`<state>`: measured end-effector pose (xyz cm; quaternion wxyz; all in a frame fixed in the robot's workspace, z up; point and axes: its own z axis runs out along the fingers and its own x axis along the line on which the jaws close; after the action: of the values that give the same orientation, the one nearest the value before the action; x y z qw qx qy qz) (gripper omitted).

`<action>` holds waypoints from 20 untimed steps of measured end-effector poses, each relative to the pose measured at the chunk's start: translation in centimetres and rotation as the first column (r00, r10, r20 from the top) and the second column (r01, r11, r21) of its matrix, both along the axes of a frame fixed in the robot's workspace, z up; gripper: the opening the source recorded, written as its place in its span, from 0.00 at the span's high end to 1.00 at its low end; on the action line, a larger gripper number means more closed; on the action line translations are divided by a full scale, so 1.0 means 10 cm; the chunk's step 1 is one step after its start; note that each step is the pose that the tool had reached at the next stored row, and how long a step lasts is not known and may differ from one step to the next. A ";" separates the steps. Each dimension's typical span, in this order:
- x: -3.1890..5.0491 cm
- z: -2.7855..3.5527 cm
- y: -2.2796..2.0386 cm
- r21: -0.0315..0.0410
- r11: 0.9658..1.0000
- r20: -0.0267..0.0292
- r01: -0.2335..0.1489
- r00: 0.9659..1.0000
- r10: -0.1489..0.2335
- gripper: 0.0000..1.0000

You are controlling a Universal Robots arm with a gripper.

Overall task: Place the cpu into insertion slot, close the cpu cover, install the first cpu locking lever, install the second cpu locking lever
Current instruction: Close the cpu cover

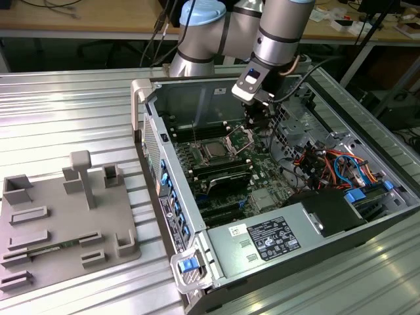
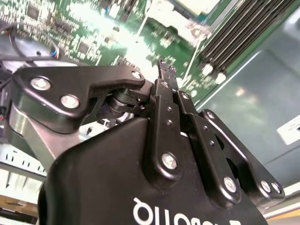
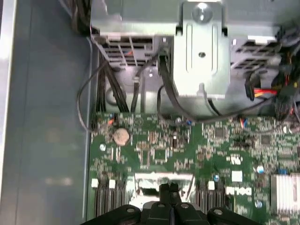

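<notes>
Two jaws, pressed together, hang just above the raised cover (image 1: 240, 137); slipping off its thin edge, they might strike the cpu (image 1: 213, 151) beside it.

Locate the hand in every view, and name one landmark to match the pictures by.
Exterior view: the hand hangs inside the open computer case, over the green motherboard.
Second wrist view: the hand points its tips at the motherboard, beside the memory slots.
First wrist view: the hand sits between two banks of memory slots.
Shared landmark: the green motherboard.
</notes>
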<state>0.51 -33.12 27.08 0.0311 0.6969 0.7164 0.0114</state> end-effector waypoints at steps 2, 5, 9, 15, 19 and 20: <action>0.057 0.000 0.003 0.000 1.000 -0.001 0.000 1.000 0.000 0.89; 0.142 0.000 0.008 0.000 1.000 -0.001 0.000 1.000 0.000 0.89; 0.261 -0.026 0.021 0.000 1.000 -0.004 0.000 1.000 0.000 0.89; 0.314 -0.166 0.027 0.000 1.000 -0.009 0.000 1.000 0.000 0.89; 0.313 -0.248 0.027 0.000 1.000 -0.012 0.000 1.000 0.000 0.89; 0.309 -0.251 0.027 0.000 1.000 -0.012 0.000 1.000 0.000 0.89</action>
<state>3.60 -32.85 24.57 0.0268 0.6970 0.7165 0.0072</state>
